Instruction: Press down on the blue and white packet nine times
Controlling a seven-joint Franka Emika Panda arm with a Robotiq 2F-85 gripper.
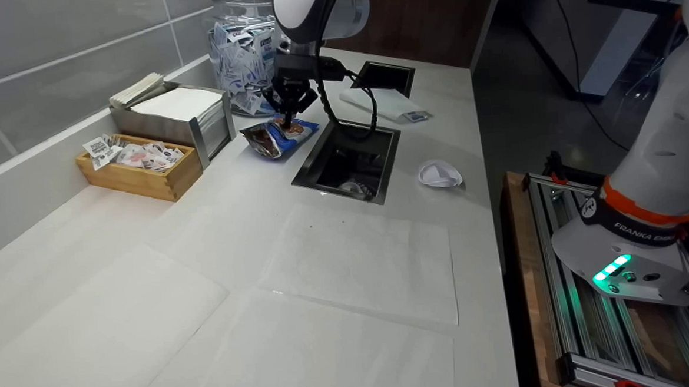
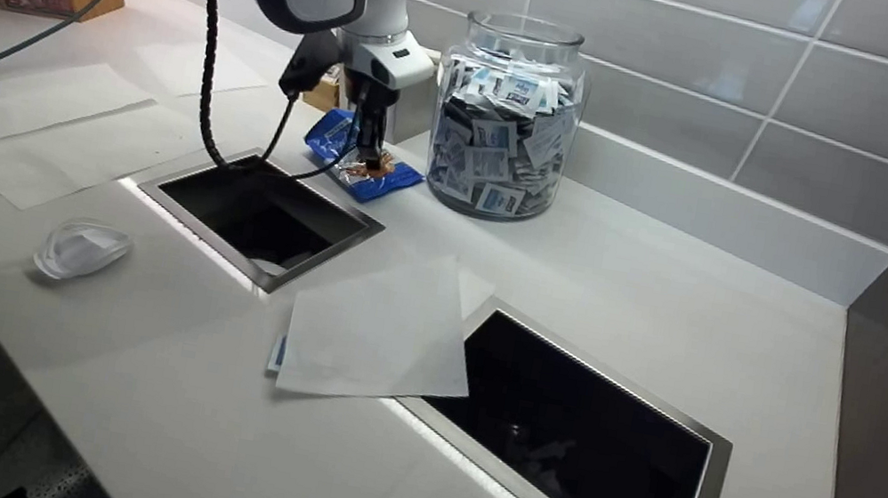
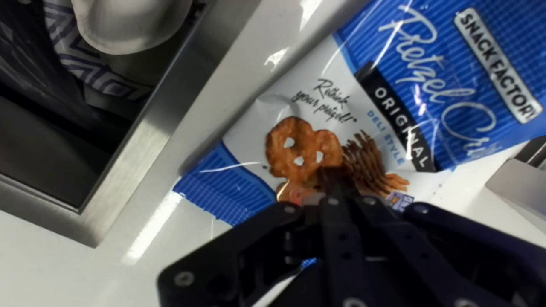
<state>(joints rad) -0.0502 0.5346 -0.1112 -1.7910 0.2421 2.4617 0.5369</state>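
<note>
- Touching one glossy blue and white packet (image 3: pixel 362 106): one black gripper (image 2: pixel 372 161), drawn closed.
- That packet lies toward the wall-side edge of the smooth white counter (image 2: pixel 671 296), beside one of two rectangular steel-rimmed openings (image 3: pixel 136 157).
- Along that edge: one round clear-glass jar (image 2: pixel 523 45) of sachets (image 2: pixel 509 129), one metal napkin holder (image 1: pixel 155 128), one oblong wooden box (image 1: pixel 128 178).
- Near the opposite edge: one crumpled white paper piece (image 1: pixel 439 174).
- Beyond: grey wall tiles (image 2: pixel 669 39), one dark brown panel (image 1: pixel 418 24).

Exterior views angled down, sharing the counter (image 2: pixel 242 432), wrist view close above packet (image 3: pixel 362 102)
</note>
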